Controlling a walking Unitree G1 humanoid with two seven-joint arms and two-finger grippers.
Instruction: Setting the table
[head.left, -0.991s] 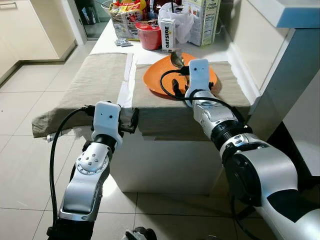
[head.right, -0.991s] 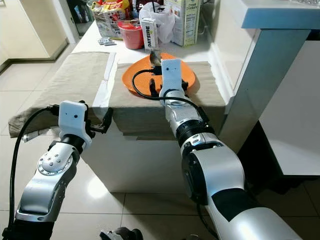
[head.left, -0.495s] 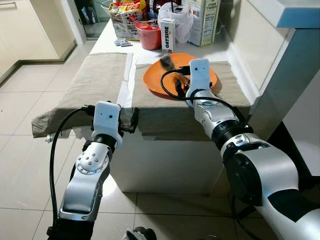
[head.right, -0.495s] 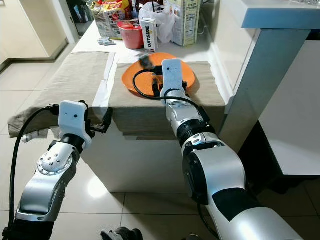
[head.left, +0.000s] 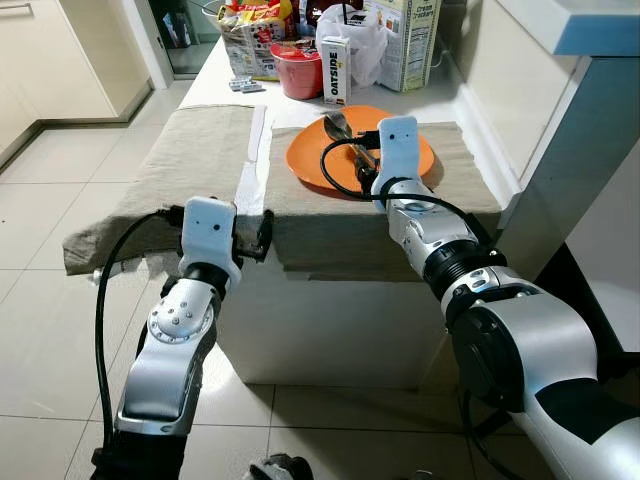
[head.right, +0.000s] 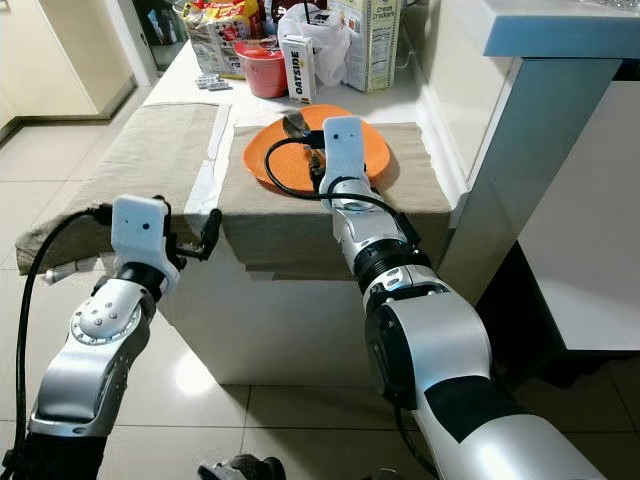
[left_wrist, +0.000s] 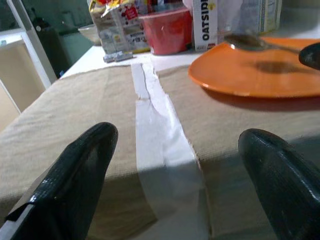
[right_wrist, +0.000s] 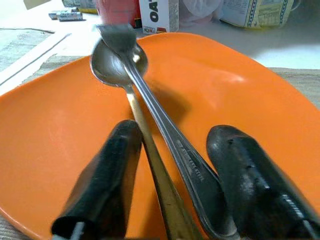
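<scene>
An orange plate (head.left: 310, 160) sits on the right-hand beige placemat (head.left: 455, 195). A spoon (right_wrist: 117, 65) and a fork (right_wrist: 175, 145) lie crossed on the plate, heads pointing away from me. My right gripper (right_wrist: 172, 135) hovers low over the plate, open, its fingers on either side of the two handles. A second beige placemat (head.left: 190, 160) covers the table's left half, with a white strip of table (left_wrist: 155, 115) between the mats. My left gripper (left_wrist: 177, 137) stands open and holds nothing at the table's front edge, facing that strip.
Behind the plate stand a red bowl (head.left: 300, 75), an Oatside carton (head.left: 335, 68), a white plastic bag (head.left: 355, 35), a cereal box (head.left: 410, 40) and a snack bag (head.left: 250, 40). A white wall and counter (head.left: 590, 120) close in on the right. Tiled floor (head.left: 60, 190) lies to the left.
The spoon stood raised above the plate's far rim a second ago; now spoon and fork lie flat on the plate. My left gripper has risen slightly at the table edge.
</scene>
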